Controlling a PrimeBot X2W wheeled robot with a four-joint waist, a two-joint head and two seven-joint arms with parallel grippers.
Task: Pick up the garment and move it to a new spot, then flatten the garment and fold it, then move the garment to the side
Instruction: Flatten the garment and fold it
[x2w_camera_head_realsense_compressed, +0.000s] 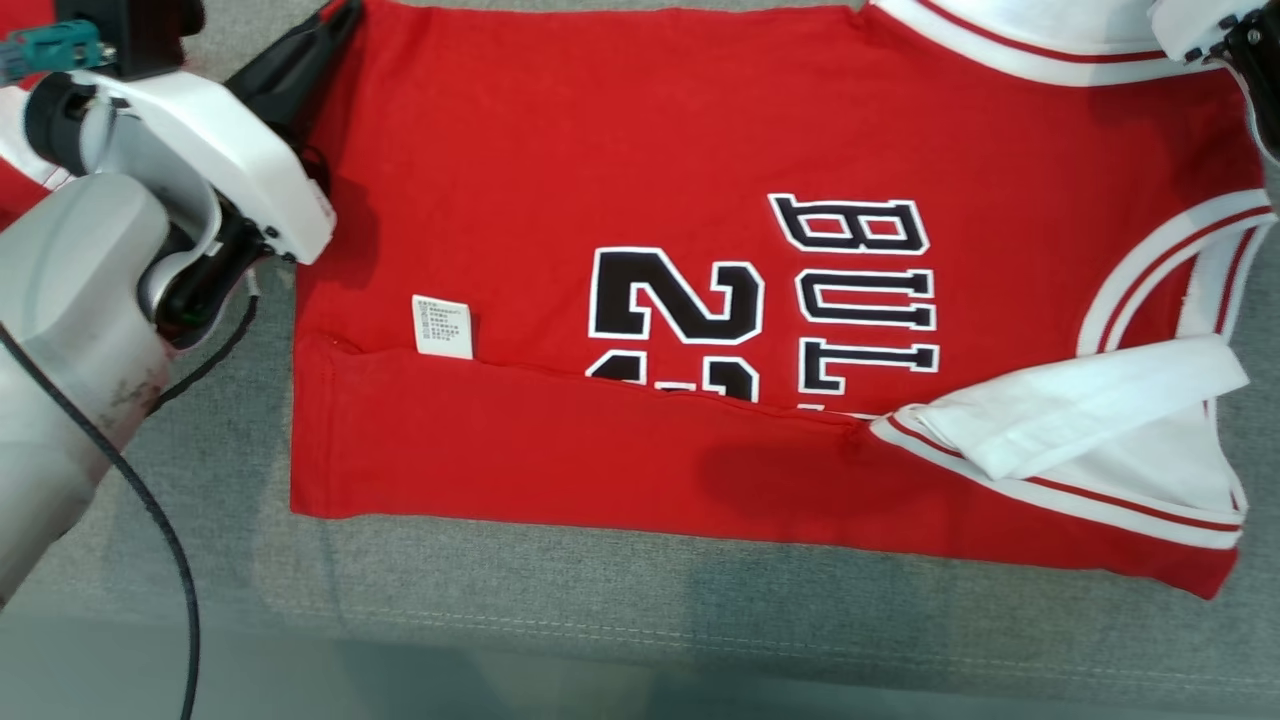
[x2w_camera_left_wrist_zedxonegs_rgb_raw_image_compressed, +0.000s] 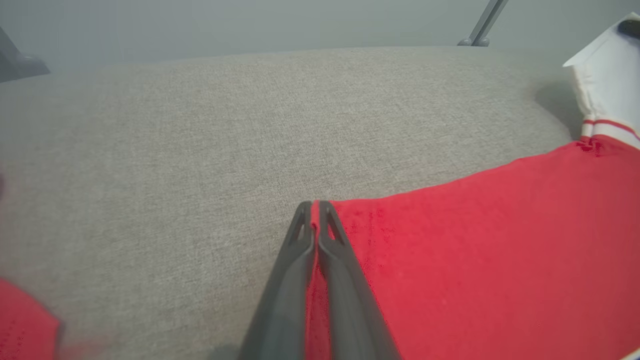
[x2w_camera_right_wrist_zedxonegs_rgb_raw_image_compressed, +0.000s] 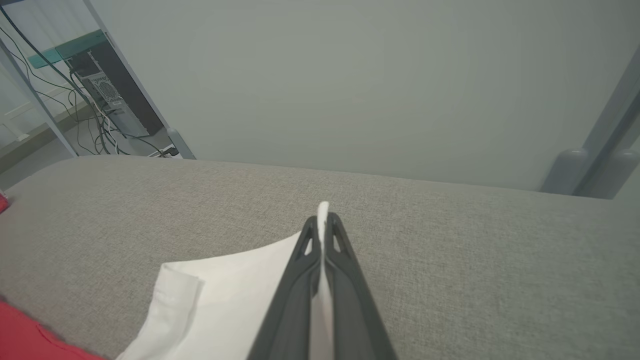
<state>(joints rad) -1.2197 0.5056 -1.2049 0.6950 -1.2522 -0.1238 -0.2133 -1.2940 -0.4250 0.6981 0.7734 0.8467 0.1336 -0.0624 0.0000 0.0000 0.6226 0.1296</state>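
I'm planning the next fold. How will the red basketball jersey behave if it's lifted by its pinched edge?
Probably floppy: the red knit basketball jersey lies folded over itself, so it should sag between the left end effector and right end effector. Likely light, since the cloth looks thin. It may drag on the grey woven cushion.

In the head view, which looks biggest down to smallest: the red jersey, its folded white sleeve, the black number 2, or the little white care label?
1. red jersey
2. folded white sleeve
3. black number 2
4. care label
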